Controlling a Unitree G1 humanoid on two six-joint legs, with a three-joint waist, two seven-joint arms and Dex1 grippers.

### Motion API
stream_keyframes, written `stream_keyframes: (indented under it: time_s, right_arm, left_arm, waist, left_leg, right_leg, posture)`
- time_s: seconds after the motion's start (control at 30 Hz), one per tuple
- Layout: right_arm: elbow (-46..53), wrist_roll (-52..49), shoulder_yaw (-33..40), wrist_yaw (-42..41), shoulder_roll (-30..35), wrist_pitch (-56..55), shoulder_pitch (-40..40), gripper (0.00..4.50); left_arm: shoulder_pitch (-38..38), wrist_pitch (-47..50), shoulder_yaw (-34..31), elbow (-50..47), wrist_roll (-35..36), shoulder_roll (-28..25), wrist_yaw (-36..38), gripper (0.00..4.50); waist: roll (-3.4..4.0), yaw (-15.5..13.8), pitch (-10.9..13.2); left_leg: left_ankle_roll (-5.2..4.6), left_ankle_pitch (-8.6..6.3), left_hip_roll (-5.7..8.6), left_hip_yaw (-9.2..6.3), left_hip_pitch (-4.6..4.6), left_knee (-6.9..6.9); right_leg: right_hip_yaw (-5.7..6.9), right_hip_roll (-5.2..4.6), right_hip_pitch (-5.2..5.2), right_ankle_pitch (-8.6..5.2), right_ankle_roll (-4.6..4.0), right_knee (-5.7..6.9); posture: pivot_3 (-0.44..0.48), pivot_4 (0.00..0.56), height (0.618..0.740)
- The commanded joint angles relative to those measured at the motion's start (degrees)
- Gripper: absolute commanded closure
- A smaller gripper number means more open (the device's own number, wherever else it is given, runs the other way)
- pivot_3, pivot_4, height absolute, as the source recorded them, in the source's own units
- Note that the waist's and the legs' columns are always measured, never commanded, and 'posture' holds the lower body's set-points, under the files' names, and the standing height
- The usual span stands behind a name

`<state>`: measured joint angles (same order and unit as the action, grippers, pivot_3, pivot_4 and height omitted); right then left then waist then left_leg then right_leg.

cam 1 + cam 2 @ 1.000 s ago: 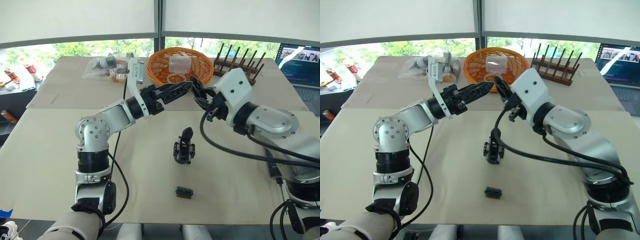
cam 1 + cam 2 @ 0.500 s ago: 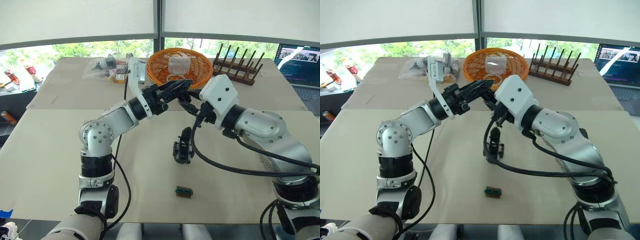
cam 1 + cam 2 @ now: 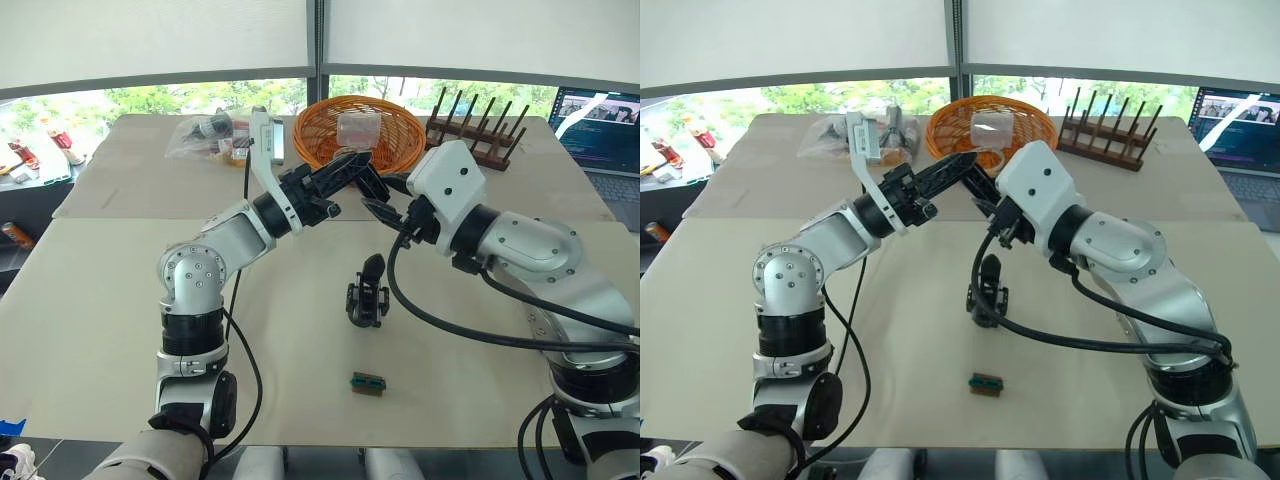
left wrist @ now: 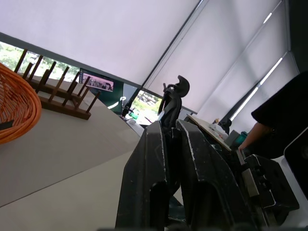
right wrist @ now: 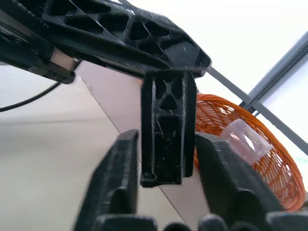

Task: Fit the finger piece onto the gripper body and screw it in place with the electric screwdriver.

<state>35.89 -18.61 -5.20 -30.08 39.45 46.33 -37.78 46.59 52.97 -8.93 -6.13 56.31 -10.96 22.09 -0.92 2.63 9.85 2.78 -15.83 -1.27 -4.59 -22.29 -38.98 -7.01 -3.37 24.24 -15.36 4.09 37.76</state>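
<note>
— Beige table (image 3: 120, 330), what's where?
— Gripper body (image 3: 367, 292) stands upright below both grippers, open tabletop around it (green block (image 3: 368, 383) nearer).
— Grippers?
— Left gripper (image 3: 362, 172) pinches the finger piece (image 5: 163, 130); right gripper (image 3: 385, 213) spread around it.

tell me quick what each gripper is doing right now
left gripper: closed, apparently holding the finger piece
right gripper: at the finger piece, open
</note>
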Motion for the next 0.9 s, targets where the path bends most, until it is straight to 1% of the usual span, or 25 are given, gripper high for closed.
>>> stream_keyframes:
  time_s: [0.03, 0.1, 0.17, 0.2, 0.27, 0.33, 0.43, 0.5, 0.6, 0.9]
  right_arm:
    - [0.27, -11.02, 8.10, -7.73, 2.03, 3.92, -3.73, 0.99]
    - [-2.90, -20.94, 12.30, -13.12, 3.57, 10.06, -6.17, 0.30]
    - [-7.88, -29.95, 14.71, -18.04, 5.35, 16.81, -9.16, 0.30]
    - [-9.87, -32.75, 15.21, -19.42, 5.87, 18.96, -10.33, 0.30]
    - [-14.62, -36.05, 14.52, -19.39, 5.19, 23.47, -13.33, 0.30]
    - [-17.27, -37.92, 12.89, -19.84, 5.11, 26.57, -15.02, 0.30]
    - [-17.80, -40.38, 10.67, -22.38, 5.52, 28.58, -15.84, 0.30]
    - [-17.89, -40.88, 9.59, -21.88, 4.37, 28.73, -16.68, 0.83]
    - [-17.83, -38.55, 7.10, -21.55, 3.52, 26.91, -17.69, 1.80]
    - [-18.31, -36.55, 5.37, -21.88, 2.37, 24.34, -18.99, 1.80]
  left_arm:
    - [3.85, -1.41, 3.86, 1.60, -2.18, -6.31, 13.64, 4.50]
    - [5.16, -2.04, 7.34, 2.22, -3.70, -11.53, 24.59, 4.50]
    - [7.01, -2.94, 10.50, 3.85, -5.19, -16.14, 35.00, 4.50]
    - [7.82, -3.40, 11.56, 4.81, -5.86, -17.54, 38.58, 4.50]
    - [9.33, -4.43, 13.21, 6.51, -7.03, -19.44, 44.50, 4.50]
    - [10.84, -5.44, 14.66, 7.94, -8.56, -20.65, 49.22, 4.50]
    - [12.48, -6.37, 15.40, 9.89, -10.34, -20.51, 51.90, 4.50]
    - [13.20, -6.37, 15.27, 10.89, -11.03, -20.04, 52.49, 4.50]
    - [13.82, -5.94, 14.65, 11.67, -11.46, -19.36, 52.71, 4.50]
    - [13.48, -4.91, 13.66, 10.84, -11.63, -18.69, 51.90, 4.50]
  waist:
    - [0.00, 0.23, 0.00]
    - [0.01, 0.52, 0.01]
    - [0.02, 0.72, 0.01]
    - [0.02, 0.82, 0.01]
    - [0.02, 0.99, 0.01]
    - [0.02, 1.17, 0.01]
    - [0.02, 1.27, 0.01]
    - [0.02, 1.38, 0.01]
    - [0.02, 1.39, 0.01]
    - [0.02, 1.39, 0.01]
  left_leg:
    - [0.00, 0.00, 0.01, 0.00, -0.01, 0.00]
    - [-0.05, 0.03, 0.02, 0.00, 0.01, 0.07]
    - [-0.08, 0.04, 0.02, -0.01, 0.04, 0.13]
    - [-0.08, 0.03, 0.01, -0.01, 0.05, 0.12]
    - [-0.10, 0.04, 0.00, -0.01, 0.06, 0.11]
    - [-0.16, 0.07, 0.01, -0.01, 0.06, 0.12]
    - [-0.20, 0.07, 0.00, -0.02, 0.03, 0.13]
    - [-0.23, 0.05, 0.01, -0.02, -0.01, 0.11]
    - [-0.25, 0.05, 0.00, -0.02, -0.02, 0.09]
    - [-0.25, 0.05, 0.01, -0.06, -0.03, 0.05]
  right_leg:
    - [-0.01, 0.00, 0.01, 0.00, 0.00, -0.02]
    - [-0.01, 0.00, 0.00, 0.00, 0.00, -0.03]
    - [0.03, 0.00, -0.05, 0.00, 0.00, -0.06]
    - [0.04, 0.00, -0.06, 0.00, 0.00, -0.07]
    - [0.06, 0.00, -0.08, 0.00, 0.00, -0.09]
    - [0.06, 0.00, -0.08, 0.00, 0.00, -0.09]
    - [0.07, 0.00, -0.06, -0.01, 0.00, -0.09]
    - [0.07, 0.00, -0.03, -0.01, 0.00, -0.08]
    - [0.06, 0.00, 0.00, -0.01, 0.01, -0.05]
    - [0.09, -0.02, 0.02, -0.01, 0.01, 0.03]
  posture:
    - [0.000, 0.150, 0.740]
    - [0.000, 0.150, 0.740]
    - [0.000, 0.150, 0.740]
    - [0.000, 0.150, 0.740]
    - [0.000, 0.150, 0.740]
    - [0.000, 0.150, 0.740]
    - [0.000, 0.150, 0.740]
    - [0.000, 0.150, 0.740]
    - [0.000, 0.150, 0.740]
    - [0.000, 0.150, 0.740]
